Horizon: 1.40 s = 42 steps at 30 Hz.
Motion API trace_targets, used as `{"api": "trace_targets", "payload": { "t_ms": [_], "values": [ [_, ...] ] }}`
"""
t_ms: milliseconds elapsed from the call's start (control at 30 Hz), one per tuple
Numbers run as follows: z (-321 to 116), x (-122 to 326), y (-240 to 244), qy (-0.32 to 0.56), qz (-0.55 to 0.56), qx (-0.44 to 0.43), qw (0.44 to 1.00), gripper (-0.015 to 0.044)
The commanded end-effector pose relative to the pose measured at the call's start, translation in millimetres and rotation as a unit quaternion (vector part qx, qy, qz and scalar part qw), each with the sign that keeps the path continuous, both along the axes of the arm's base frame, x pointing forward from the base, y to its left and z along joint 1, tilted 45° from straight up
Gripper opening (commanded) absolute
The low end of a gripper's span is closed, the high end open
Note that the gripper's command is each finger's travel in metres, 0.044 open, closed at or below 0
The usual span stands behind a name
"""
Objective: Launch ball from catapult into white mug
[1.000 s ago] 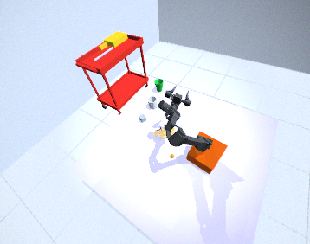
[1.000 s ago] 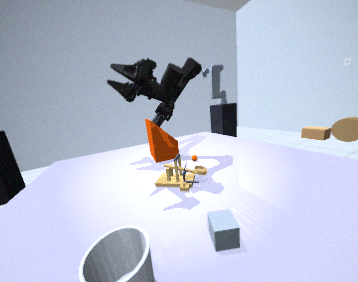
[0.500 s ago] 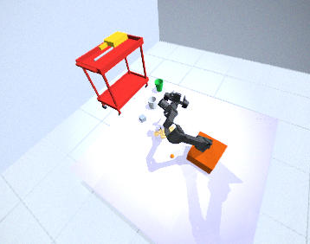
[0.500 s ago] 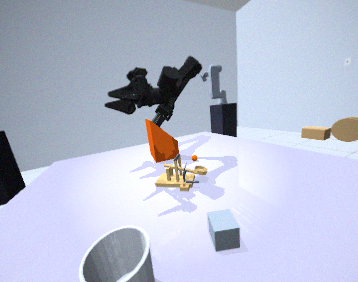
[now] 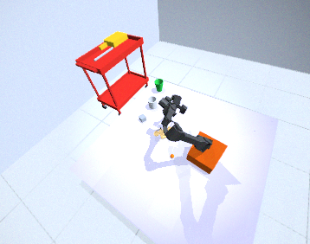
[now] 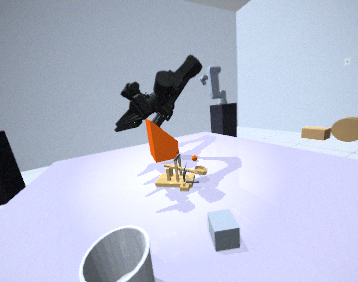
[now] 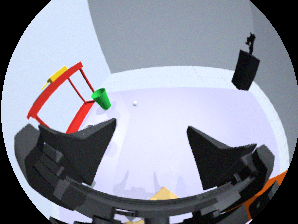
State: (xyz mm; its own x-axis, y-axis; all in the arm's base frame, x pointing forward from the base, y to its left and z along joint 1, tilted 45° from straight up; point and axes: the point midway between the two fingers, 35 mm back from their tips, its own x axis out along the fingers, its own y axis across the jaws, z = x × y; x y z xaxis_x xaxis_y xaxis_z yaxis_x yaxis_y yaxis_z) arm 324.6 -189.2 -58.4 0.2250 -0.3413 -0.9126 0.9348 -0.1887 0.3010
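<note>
The small orange ball (image 5: 172, 156) (image 6: 194, 158) lies on the table, between the catapult and the arm's orange base block in the top view. The tan wooden catapult (image 5: 158, 134) (image 6: 167, 183) stands on the table, partly behind the arm in the top view; its spoon-like cup points right in the exterior view. The white mug (image 5: 152, 103) (image 6: 116, 255) stands upright beyond the catapult; I cannot make it out in the wrist view. My gripper (image 6: 137, 126) (image 7: 153, 125) is open and empty, raised well above the table, with its fingers wide apart. It touches neither ball, catapult nor mug.
A green cup (image 5: 158, 85) (image 7: 102, 99) stands behind the mug, near a red cart (image 5: 122, 91) (image 7: 55, 92). A grey-blue block (image 5: 142, 118) (image 6: 223, 230) lies near the mug. The arm stands on an orange block (image 5: 207, 153) (image 6: 162, 145). A tiny white thing (image 7: 135, 103) shows in the wrist view.
</note>
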Motion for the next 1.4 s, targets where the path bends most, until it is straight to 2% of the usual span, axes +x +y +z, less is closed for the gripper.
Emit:
{"api": "trace_targets", "payload": {
  "t_ms": [0,500,1000,1200,1367],
  "values": [
    [-7,2,16,0.002,-0.004,0.06,0.998,0.044],
    [-19,-4,77,0.036,-0.046,0.286,0.956,0.044],
    [3,-10,135,0.082,-0.129,0.487,0.86,0.044],
    [17,-11,153,0.099,-0.164,0.546,0.815,0.044],
    [18,-11,153,0.1,-0.165,0.548,0.814,0.044]
  ]
}}
